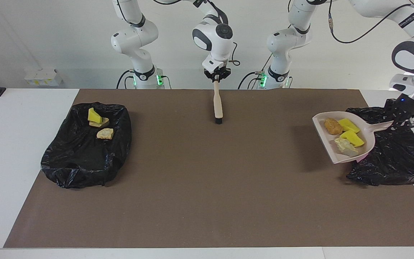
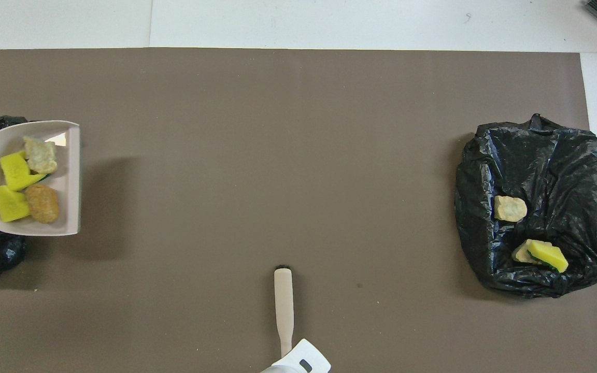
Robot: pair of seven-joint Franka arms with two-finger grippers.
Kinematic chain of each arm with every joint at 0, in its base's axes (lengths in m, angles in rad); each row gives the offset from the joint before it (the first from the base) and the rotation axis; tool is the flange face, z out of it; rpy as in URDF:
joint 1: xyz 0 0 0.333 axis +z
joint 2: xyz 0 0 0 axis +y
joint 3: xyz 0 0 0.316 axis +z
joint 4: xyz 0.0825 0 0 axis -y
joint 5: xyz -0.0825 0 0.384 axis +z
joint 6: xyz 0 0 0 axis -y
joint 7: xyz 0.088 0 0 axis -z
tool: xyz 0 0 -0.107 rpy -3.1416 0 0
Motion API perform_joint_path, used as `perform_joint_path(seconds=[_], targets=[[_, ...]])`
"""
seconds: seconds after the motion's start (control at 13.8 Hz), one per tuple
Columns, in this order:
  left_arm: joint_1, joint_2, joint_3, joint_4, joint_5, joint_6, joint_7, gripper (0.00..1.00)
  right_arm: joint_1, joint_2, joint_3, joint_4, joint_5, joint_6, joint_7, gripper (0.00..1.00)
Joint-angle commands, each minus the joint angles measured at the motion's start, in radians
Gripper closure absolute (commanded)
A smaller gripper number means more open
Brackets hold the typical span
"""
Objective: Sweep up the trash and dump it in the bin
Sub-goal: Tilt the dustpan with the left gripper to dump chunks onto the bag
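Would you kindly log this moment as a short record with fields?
left gripper: shut on the dustpan handle, over the bin bag at its end
dustpan load: four trash pieces, not yet dumped
right gripper: holds the brush upright, bristles down, at the mat edge nearest the robots
other bag: three pieces inside
loose trash on mat: none seen

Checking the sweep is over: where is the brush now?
The right gripper holds the brush up by its handle, bristles down, over the mat's robot-side edge, midway between both bins.
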Motion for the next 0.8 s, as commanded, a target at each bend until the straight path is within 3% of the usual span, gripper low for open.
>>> perform_joint_path(seconds=[0.0, 0.14, 0.29, 0.51, 0.72], targets=[[0.084, 0.069, -0.007, 0.127, 0.073, -0.019, 0.113, 1.00, -0.040, -0.011, 0.002, -0.015, 0.031, 0.024, -0.047, 0.51], [0.133, 0.103, -0.007, 0.195, 0.126, -0.005, 0.182, 1.00, -0.050, -0.014, 0.001, -0.007, 0.031, 0.021, -0.050, 0.49], [0.150, 0.111, -0.007, 0.204, 0.170, 0.054, 0.187, 1.00, -0.101, -0.017, -0.001, 0.033, 0.031, 0.016, -0.052, 0.38], [0.153, 0.116, -0.001, 0.204, 0.268, 0.109, 0.146, 1.00, -0.256, -0.014, -0.002, 0.117, 0.002, 0.012, -0.116, 0.21], [0.132, 0.116, -0.002, 0.197, 0.443, 0.154, 0.043, 1.00, -0.409, 0.009, -0.002, 0.224, -0.148, 0.001, -0.129, 0.07]])
